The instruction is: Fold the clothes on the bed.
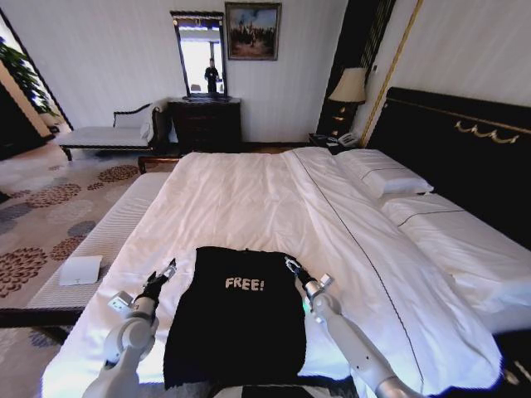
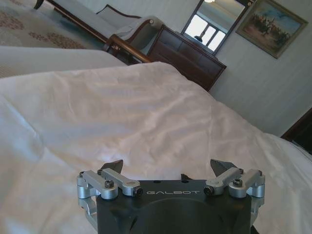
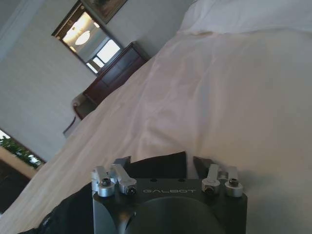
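Black short-sleeved cotton T-shirt with white "FREE!" lettering lying flat on the near end of the very large white-sheeted bed, collar end toward the middle of the bed, hem hanging toward the near long side. Sleeves tucked in, so a narrow, roughly rectangular shape. White duvet spread beneath, lightly creased.

Left gripper poised just beside the shirt's upper left corner, over the bare white cover, fingers spread apart; in the left wrist view both dark fingertips wide open with nothing between them, only white bedding ahead. Right gripper at the shirt's upper right corner, right on the black edge; in the right wrist view fingers also spread, with the black fabric lying between and under the tips. Contact with the cloth impossible to tell.

Two white pillows side by side toward the tall black headboard with gold trim on the right. Dark wooden dresser with a mirror against the far wall, a framed painting beside it, and a pale chaise bench to the left. Lit table lamp near the headboard.
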`<state>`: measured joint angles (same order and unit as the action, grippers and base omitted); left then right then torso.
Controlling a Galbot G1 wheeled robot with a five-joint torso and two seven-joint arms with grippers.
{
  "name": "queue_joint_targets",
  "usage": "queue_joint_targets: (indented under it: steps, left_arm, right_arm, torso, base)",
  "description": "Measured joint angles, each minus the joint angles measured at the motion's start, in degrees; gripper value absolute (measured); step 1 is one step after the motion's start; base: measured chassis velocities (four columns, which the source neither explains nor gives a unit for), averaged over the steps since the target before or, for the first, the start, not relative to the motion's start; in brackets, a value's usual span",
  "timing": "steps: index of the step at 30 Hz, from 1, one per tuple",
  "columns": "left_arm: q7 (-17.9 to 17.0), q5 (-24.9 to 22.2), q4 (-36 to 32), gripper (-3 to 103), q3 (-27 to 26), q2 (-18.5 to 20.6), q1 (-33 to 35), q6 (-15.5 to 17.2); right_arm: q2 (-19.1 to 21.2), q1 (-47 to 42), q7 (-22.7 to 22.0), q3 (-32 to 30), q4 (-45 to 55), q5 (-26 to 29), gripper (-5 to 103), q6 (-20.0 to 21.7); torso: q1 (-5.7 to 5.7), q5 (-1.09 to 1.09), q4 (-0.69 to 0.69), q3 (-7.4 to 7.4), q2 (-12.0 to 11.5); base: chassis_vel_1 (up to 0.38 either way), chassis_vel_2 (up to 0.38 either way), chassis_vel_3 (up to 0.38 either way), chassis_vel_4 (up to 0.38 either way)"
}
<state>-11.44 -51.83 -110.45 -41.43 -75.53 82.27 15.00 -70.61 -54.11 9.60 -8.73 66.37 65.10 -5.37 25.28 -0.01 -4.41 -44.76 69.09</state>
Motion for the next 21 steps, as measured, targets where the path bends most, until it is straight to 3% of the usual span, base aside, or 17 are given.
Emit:
queue_joint_targets:
  steps: [2, 4, 6, 10, 12, 14, 17, 21]
  left_arm:
    - [0.0, 0.0, 0.3, 100, 0.34, -0.05, 0.01, 0.0]
    - [0.0, 0.0, 0.41, 100, 0.41, -0.05, 0.02, -0.02]
    - [0.04, 0.01, 0.72, 100, 0.49, -0.16, 0.12, -0.08]
    - [0.18, 0.02, 0.77, 100, 0.62, -0.44, 0.45, -0.18]
    - [0.31, 0.05, 1.13, 100, 0.97, -0.73, 0.61, -0.25]
    - [0.32, 0.06, 1.25, 100, 1.07, -0.74, 0.54, -0.26]
    - [0.34, -0.02, 1.82, 100, 1.63, -0.47, -0.45, -0.28]
    - [0.34, -0.22, 3.37, 100, 2.49, 0.35, -2.19, -0.28]
  right_arm:
    - [-0.02, 0.0, -0.62, -0.14, -0.73, -0.52, 62, -0.87]
    - [-0.04, 0.01, -0.8, -0.22, -0.97, -0.7, 62, -1.05]
    - [-0.07, 0.07, -1.65, -0.45, -1.47, -1.07, 46, -1.55]
    - [-0.08, 0.07, -2.64, -0.57, -1.47, -1.08, 41, -2.05]
    - [-0.09, -0.2, -3.12, -0.74, -0.85, -1.05, 25, -2.3]
    - [-0.09, -0.25, -3.16, -0.77, -0.65, -1.02, 25, -2.38]
    - [0.01, -0.42, -3.18, -0.89, 0.36, -0.82, 9, -2.95]
    - [0.39, -0.69, -3.03, -0.98, 1.73, -0.48, 2, -3.21]
  torso:
    - [0.0, 0.01, 0.0, 0.0, 0.0]
    - [0.0, 0.01, 0.0, 0.0, 0.0]
    - [0.0, 0.0, 0.0, 0.0, 0.0]
    - [0.0, 0.01, 0.0, 0.0, 0.0]
    - [0.0, 0.01, 0.0, 0.0, 0.0]
    - [0.0, 0.01, 0.0, 0.0, -0.01]
    - [0.0, 0.01, 0.0, 0.0, 0.0]
    - [0.0, 0.01, 0.01, 0.0, 0.0]
  base:
    - [0.0, 0.0, 0.0, 0.0]
    - [0.0, 0.0, 0.0, 0.0]
    - [0.0, 0.0, 0.0, 0.0]
    - [0.0, 0.0, 0.0, 0.0]
    - [0.0, 0.0, 0.0, 0.0]
    - [0.0, 0.0, 0.0, 0.0]
    - [0.0, 0.0, 0.0, 0.0]
    - [0.0, 0.0, 0.0, 0.0]
